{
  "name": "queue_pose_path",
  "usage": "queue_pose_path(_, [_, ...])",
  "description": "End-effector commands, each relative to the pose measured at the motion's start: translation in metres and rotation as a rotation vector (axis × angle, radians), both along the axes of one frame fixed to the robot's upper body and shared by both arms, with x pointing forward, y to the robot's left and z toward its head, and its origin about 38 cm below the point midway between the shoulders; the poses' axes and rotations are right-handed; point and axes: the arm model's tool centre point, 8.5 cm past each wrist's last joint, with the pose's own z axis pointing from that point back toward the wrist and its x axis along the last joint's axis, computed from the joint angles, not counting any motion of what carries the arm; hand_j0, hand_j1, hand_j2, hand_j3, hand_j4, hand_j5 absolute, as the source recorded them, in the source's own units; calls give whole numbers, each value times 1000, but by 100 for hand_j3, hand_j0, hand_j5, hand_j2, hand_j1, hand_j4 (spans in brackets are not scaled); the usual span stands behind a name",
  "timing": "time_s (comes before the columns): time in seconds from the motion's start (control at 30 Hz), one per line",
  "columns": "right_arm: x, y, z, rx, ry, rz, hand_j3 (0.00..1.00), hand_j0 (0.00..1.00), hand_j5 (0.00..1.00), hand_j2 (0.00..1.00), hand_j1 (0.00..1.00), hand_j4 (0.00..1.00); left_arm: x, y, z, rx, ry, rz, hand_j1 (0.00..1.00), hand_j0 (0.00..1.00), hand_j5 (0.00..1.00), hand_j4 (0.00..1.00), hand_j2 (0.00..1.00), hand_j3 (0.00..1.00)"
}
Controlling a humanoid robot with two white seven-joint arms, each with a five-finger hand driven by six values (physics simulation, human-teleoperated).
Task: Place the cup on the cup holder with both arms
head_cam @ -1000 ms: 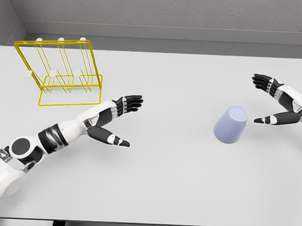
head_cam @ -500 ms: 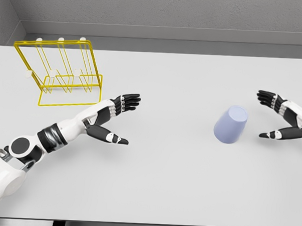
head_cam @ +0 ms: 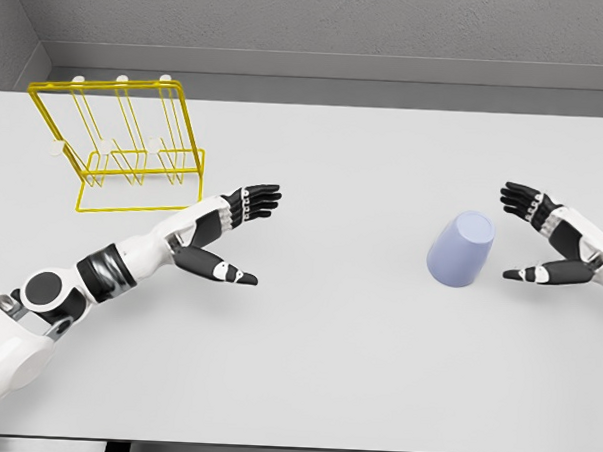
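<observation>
White table (head_cam: 355, 369): lavender cup (head_cam: 461, 250) upside down, tilted. Right hand (head_cam: 546, 242) splayed, empty, moved back closer to cup. Left hand (head_cam: 226, 238) open, empty, barely shifted, near yellow cup holder (head_cam: 115, 148).

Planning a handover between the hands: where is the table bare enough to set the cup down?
Bare: the wide middle between the left hand and the cup, and the near edge. Crowded: the far-left corner with the cup holder, and around the right hand.

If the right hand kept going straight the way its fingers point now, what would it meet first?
Probably the lavender cup: the right hand is open with thumb and fingers aimed leftward at it, bare table between them. Height over the table is unclear.
</observation>
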Motion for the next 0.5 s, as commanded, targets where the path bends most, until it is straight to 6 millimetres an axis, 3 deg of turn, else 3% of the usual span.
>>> queue_pose_path(0.0, [1, 2, 0, 14, -2, -2, 100, 100, 100, 100, 100, 100, 0, 1, -1, -4, 5, 4, 100, 100, 100, 100, 100, 100])
queue_pose_path(0.47, [-4, 27, -18, 58, 23, 32, 100, 100, 100, 100, 100, 100, 7, 4, -3, 8, 8, 17, 100, 100, 100, 100, 100, 100])
